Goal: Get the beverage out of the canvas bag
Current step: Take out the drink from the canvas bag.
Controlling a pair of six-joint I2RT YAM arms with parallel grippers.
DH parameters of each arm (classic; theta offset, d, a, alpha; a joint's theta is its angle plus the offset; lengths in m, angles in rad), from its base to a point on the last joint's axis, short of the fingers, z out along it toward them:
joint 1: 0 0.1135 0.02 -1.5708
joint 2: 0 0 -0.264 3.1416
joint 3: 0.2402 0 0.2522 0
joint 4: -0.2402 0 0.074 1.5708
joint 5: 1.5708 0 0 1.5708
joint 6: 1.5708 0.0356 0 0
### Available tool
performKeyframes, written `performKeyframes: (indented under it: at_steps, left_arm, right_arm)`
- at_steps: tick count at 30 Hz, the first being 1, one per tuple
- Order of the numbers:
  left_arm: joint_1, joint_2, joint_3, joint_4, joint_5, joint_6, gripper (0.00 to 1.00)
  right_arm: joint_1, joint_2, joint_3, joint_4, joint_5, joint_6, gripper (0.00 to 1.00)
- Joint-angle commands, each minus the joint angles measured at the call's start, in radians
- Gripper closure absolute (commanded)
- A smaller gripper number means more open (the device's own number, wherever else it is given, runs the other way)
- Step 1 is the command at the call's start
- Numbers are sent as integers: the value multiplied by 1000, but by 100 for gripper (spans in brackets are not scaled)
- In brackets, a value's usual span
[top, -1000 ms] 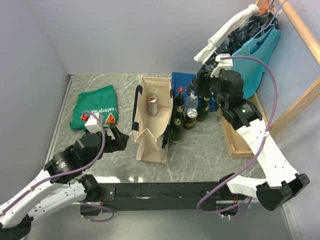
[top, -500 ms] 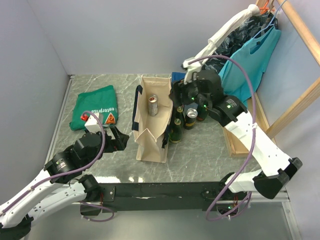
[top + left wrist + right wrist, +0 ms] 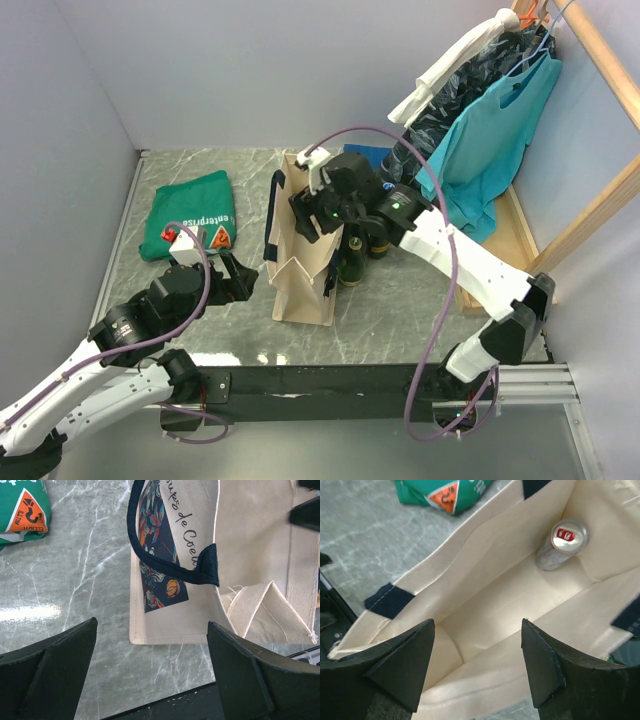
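The beverage can (image 3: 563,542) is standing upright on the floor of the canvas bag (image 3: 302,290), at its far end and close to the cream wall. The right gripper (image 3: 477,622) is hovering over the bag's mouth, fingers spread wide and gripping nothing, nearer than the can. The left gripper (image 3: 152,625) is gaping empty too, by the bag's near-left side. As I am judging it, a descending finger risks snagging the soft rim or the navy strap handle (image 3: 150,555) and folding the wall inward. A finger could also be tipping the can, and lifting may be dragging the unbraced bag into the bottles (image 3: 352,262) just to its right.
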Motion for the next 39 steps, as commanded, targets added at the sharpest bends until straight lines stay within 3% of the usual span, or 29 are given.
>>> performKeyframes:
  at_steps: [1, 17, 22, 25, 32, 39]
  left_arm:
    - [-5, -11, 7, 28, -4, 2, 4]
    - [-5, -6, 6, 32, 5, 8, 4]
    - [-5, 12, 7, 31, 8, 9, 4]
    - [-5, 15, 10, 29, 5, 8, 4]
    - [-5, 6, 9, 28, -7, 3, 4]
    - [-4, 31, 13, 21, -12, 5, 4]
  right_arm:
    - [28, 40, 49, -23, 10, -20, 24]
    - [165, 40, 74, -240, -18, -92, 24]
    - [172, 25, 72, -176, 108, -89, 21]
    - [166, 33, 69, -86, 233, -84, 13]
    - [82, 233, 242, -56, 350, -72, 9]
    - [-53, 431, 492, -167, 229, 14, 9]
